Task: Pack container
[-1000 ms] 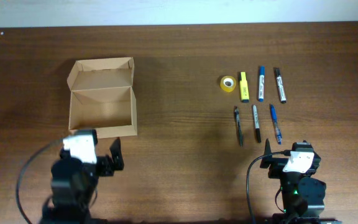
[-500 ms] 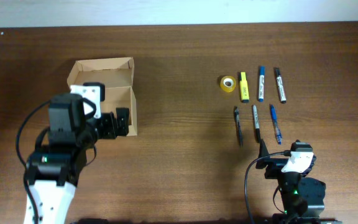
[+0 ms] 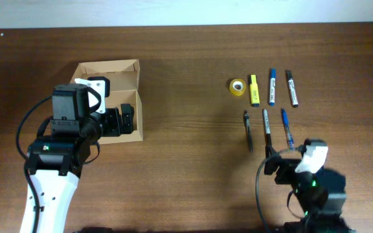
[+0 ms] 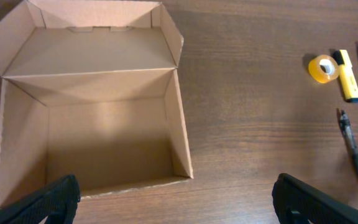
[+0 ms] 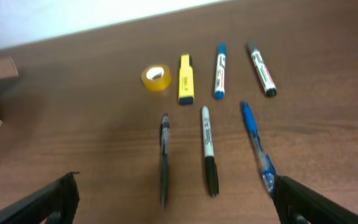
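container: the open cardboard box [image 3: 112, 77] sits in the upper left of the overhead frame, its lid folded back toward the top edge. It lies where it did a second ago. The left wrist view shows its floor bare, so nothing is packed yet.

left gripper: the left gripper [image 3: 125, 120] has its jaws spread wide and holds nothing. A second ago it was below the box, at the lower left. It has since swung up and now hangs over the box's front right part, its camera looking straight into the box.

stationery: right of centre in the overhead frame, untouched and unmoved. In the upper row are a tape roll [image 3: 237, 86], yellow highlighter [image 3: 254, 90], blue marker [image 3: 272, 87] and black marker [image 3: 292, 88]. In the lower row are a black pen [image 3: 247, 129], grey marker [image 3: 267, 127] and blue pen [image 3: 287, 128].

right gripper: the right gripper [image 3: 278, 158], at the lower right, is spread wide and empty. It has tipped and nudged slightly toward the lower row, which its camera now frames.

meaning: packing has not begun. The left arm looks placed to attend the box, while the right seems to be lining up for a first pick, probably from the nearer row.
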Robot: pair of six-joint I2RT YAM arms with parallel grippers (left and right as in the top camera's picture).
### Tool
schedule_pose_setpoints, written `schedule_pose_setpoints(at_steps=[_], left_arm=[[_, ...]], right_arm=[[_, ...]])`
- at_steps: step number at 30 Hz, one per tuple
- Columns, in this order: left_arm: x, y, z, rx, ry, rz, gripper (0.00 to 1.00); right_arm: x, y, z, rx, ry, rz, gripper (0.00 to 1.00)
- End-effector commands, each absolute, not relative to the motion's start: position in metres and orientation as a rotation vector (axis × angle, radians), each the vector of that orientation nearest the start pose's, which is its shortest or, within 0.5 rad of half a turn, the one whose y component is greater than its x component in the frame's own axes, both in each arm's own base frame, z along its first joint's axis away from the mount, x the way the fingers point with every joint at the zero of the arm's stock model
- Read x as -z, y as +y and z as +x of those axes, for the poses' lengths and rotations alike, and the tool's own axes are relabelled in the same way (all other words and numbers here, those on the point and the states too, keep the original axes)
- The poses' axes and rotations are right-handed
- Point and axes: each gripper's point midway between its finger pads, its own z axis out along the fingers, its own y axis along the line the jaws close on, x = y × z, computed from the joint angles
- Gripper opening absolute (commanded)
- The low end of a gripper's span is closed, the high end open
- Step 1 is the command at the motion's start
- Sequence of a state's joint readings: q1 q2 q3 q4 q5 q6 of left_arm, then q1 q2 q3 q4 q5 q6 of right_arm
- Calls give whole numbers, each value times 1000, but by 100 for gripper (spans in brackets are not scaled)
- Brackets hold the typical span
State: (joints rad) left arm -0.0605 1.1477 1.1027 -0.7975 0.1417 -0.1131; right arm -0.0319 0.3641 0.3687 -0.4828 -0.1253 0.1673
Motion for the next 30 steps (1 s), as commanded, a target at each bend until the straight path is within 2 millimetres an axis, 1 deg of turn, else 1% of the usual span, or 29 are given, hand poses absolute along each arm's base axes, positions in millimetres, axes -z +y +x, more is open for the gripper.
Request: schedule_pose_setpoints(at_steps=[1,3,5,7,8,9,11,14,17,19,23,24,26,30], left_arm=[[-229,-41,323,213,2397,40,99],[-229,-42,323,214,2397,46,100],[-229,-49,322,263,2396,65,100],[-230,-57,319,322,2397,87,99],[-230,-59,319,335,2396,92,100],[-230,-59,319,334,2396,92,99],[-230,-58,319,334,2397,92,100],[-224,-58,321,330,2420,87,99],[-212,-58,326,339,2475,62,99],[-202,-59,332,343,2529,46,100],[-178,-60,349,347,2662,28,100],[-170,-60,357,347,2704,22,91],[-161,-61,368,348,2752,15,65],[-153,-65,385,349,2773,22,64]], right_arm=[[-177,11,254,-166,2096,77,99],[-185,10,269,-142,2137,43,99],[-189,5,284,-104,2185,11,99],[-190,-8,296,-70,2252,54,99],[-189,-17,303,-58,2302,92,99],[-188,-23,307,-52,2332,116,99],[-186,-42,313,-34,2409,194,99],[-186,-70,318,-13,2479,308,99],[-191,-99,320,0,2504,419,99],[-194,-108,319,-14,2507,463,99],[-195,-117,316,-43,2498,508,99],[-195,-118,316,-41,2499,511,99],[-194,-118,314,-35,2505,515,99],[-193,-118,313,-39,2512,518,99]])
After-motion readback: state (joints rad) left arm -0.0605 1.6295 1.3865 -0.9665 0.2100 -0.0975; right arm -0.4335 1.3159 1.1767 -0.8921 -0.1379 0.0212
